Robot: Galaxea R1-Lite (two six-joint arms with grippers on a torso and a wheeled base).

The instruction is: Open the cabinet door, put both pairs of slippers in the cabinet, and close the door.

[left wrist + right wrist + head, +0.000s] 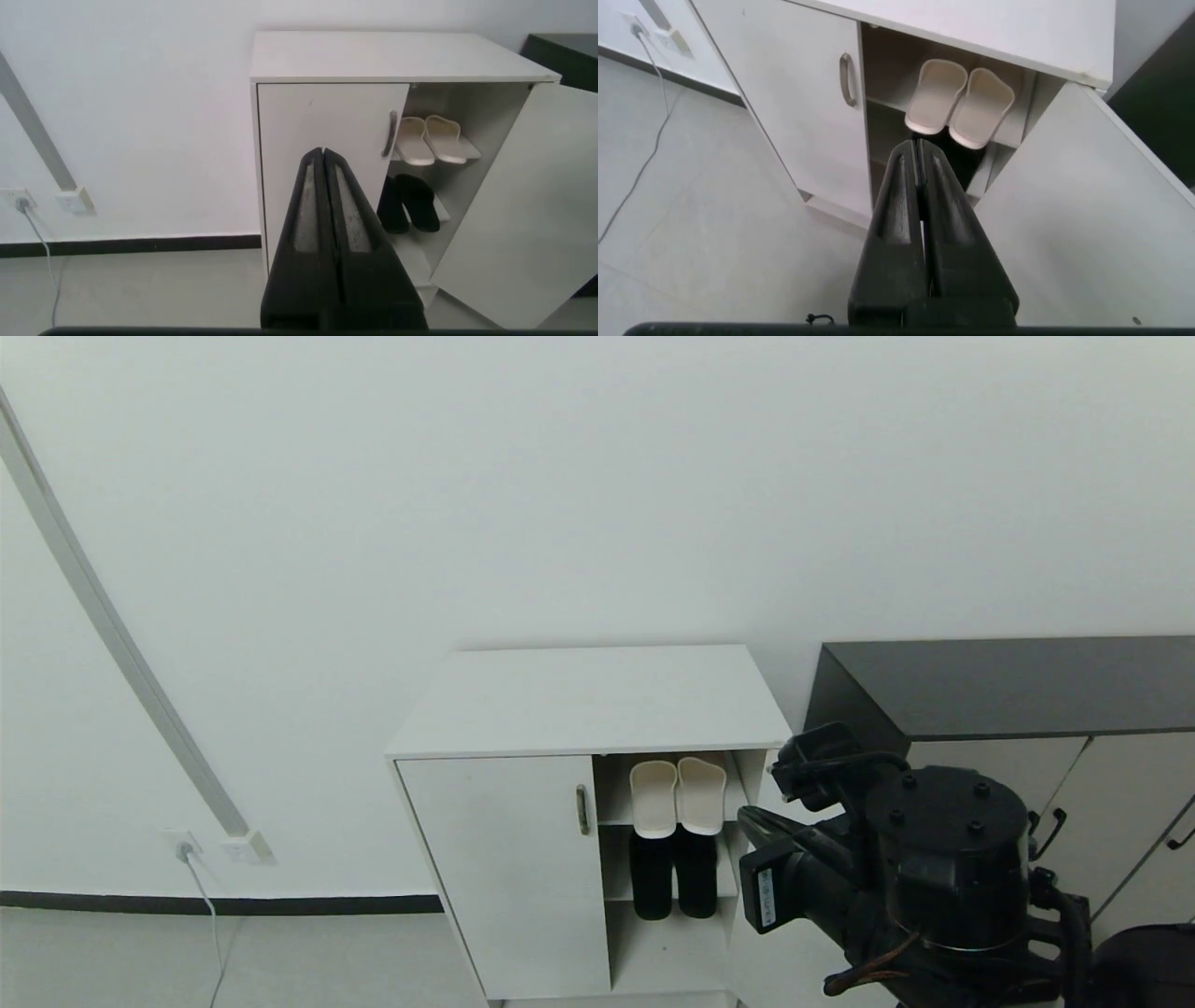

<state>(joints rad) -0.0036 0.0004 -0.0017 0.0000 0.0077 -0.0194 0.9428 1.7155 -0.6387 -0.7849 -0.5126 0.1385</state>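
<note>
Cabinet door (pixel 1083 215) is hanging wide open on the robot's right side of the cabinet (pixel 588 700), with its free edge swinging out toward the robot. Both pairs are already sitting inside: beige slippers (pixel 677 795) on the upper shelf, black slippers (pixel 672 875) on the shelf below, toes pointing in. The other door (pixel 504 868) is sitting shut.

Right jaws are pressing together, holding nothing, and pointing into the opening just beside the door's inner face. The panel is lying to their right, long axis vertical. Left jaws are also closing on nothing, facing the shut door and sitting well apart from the open one.

Judging that only the closing is remaining. The right arm is nearer, and it is needing to get round to the door's outer face to push it shut.
</note>
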